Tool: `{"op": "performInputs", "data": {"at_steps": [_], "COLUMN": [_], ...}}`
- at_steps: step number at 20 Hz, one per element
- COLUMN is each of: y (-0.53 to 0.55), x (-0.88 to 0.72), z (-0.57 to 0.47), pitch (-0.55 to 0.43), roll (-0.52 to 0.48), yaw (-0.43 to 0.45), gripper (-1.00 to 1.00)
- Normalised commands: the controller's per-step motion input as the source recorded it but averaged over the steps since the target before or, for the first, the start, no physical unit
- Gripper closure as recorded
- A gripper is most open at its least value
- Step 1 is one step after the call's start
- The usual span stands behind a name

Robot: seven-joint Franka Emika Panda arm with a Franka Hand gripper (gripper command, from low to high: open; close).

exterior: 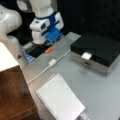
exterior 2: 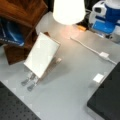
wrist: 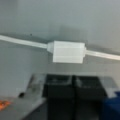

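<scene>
In the wrist view my gripper (wrist: 74, 88) shows two black fingers pressed side by side, shut with nothing between them. Just beyond the fingertips a white cable (wrist: 22, 41) crosses the grey table, with a white rectangular block (wrist: 68, 51) in its middle. In both front views the white and blue hand (exterior: 46, 26) (exterior 2: 106, 17) hangs at the table's far end, above a dark patch by a small orange piece (exterior: 48, 50) (exterior 2: 81, 28). The cable block (exterior: 52, 62) (exterior 2: 104, 54) lies a short way from the hand.
A black-topped box with a metal drawer front (exterior: 96, 52) carries a white tag (exterior: 86, 55) (exterior 2: 98, 78). A white ribbed board (exterior: 60, 98) (exterior 2: 41, 57) leans on a stand. A wooden shelf (exterior: 12, 90) (exterior 2: 21, 11) and a white lampshade (exterior 2: 68, 10) stand beside it.
</scene>
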Motion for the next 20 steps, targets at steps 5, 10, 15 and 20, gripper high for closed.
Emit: {"op": "performInputs", "data": {"at_steps": [5, 10, 15, 20], "y": [0.02, 0.01, 0.00, 0.05], "x": [0.40, 0.37, 0.45, 0.55], "z": [0.24, 0.27, 0.31, 0.28], "pitch": [0.290, 0.292, 0.290, 0.269], "roll": [0.025, 0.014, 0.045, 0.197], "yaw": [0.007, 0.006, 0.019, 0.013], "gripper": [-1.00, -1.00, -1.00, -1.00]}}
